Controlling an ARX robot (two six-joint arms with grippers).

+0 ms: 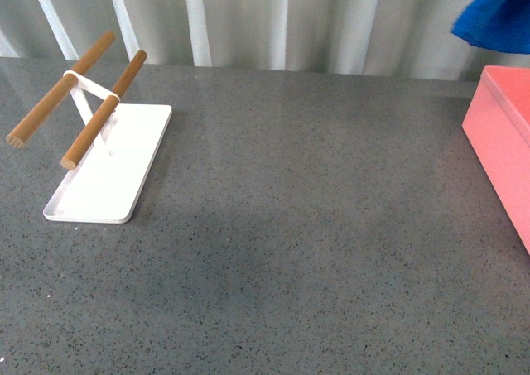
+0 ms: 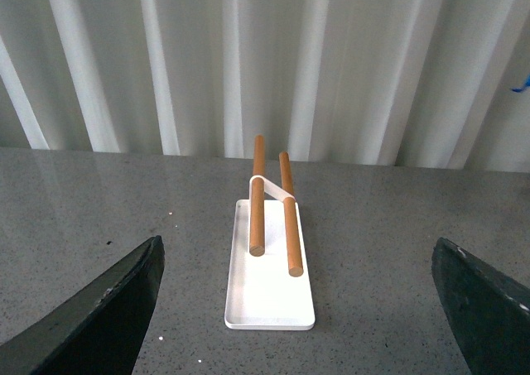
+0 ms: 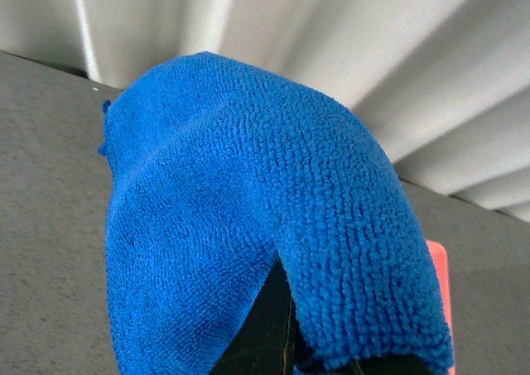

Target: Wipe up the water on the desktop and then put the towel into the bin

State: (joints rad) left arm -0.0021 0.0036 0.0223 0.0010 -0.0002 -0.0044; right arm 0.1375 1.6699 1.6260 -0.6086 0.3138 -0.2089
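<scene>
Above the bin, at the right side of the desktop: towel held aloft.
The towel drapes over the right gripper, whose dark fingers clench its folds from beneath; the left gripper is spread wide.

The desktop is a wide, flat, matte surface, dark grey with fine black and white speckles. At 3 o'clock in the front view the bin stands on it. It is a salmon-pink plastic box with straight smooth walls, open side up, and the frame edge cuts it off. The towel, bright royal-blue fluffy microfibre, hangs clear of the desktop at about 1 o'clock, higher than the bin's far end. The right wrist view shows its thick looped pile bulging in a rounded fold, with a stitched edge visible.
</scene>
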